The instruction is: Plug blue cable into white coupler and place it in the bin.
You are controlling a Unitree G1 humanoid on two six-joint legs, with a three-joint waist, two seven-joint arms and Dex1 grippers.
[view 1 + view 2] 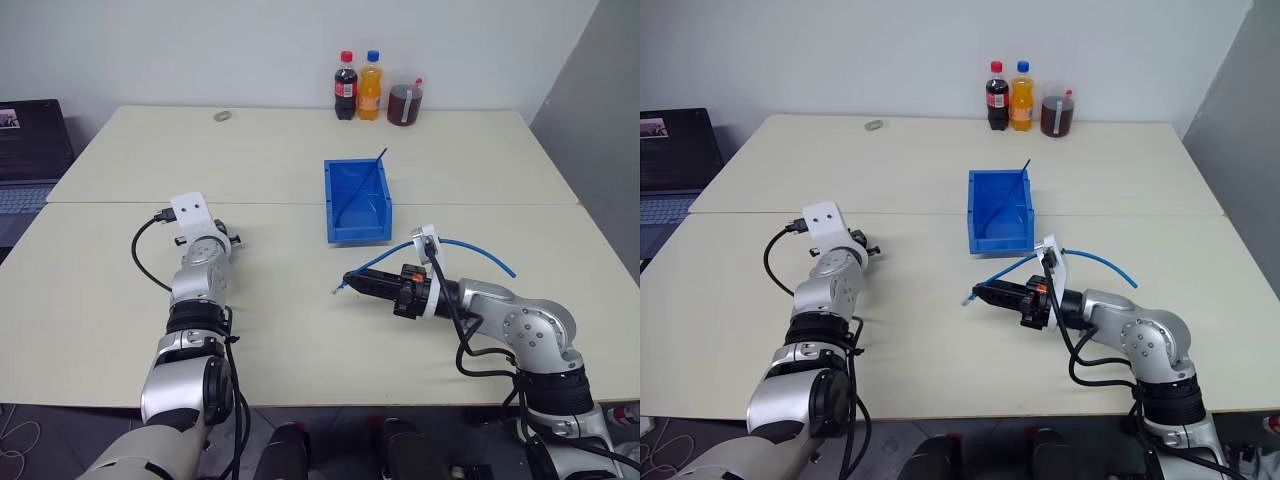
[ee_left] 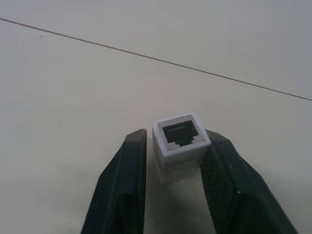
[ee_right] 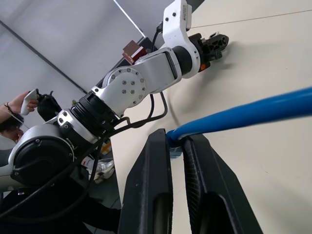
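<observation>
Left wrist view: left gripper (image 2: 176, 146) closing on white coupler (image 2: 181, 138).

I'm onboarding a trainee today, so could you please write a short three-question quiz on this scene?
1. True or false: the left tool has its fingers either side of the white coupler.
2. What does the right tool grip? A) a bottle B) the blue cable C) nothing
3. Fill in: the blue bin stands on the ____.

Key: 1 true; 2 B; 3 table.
</observation>
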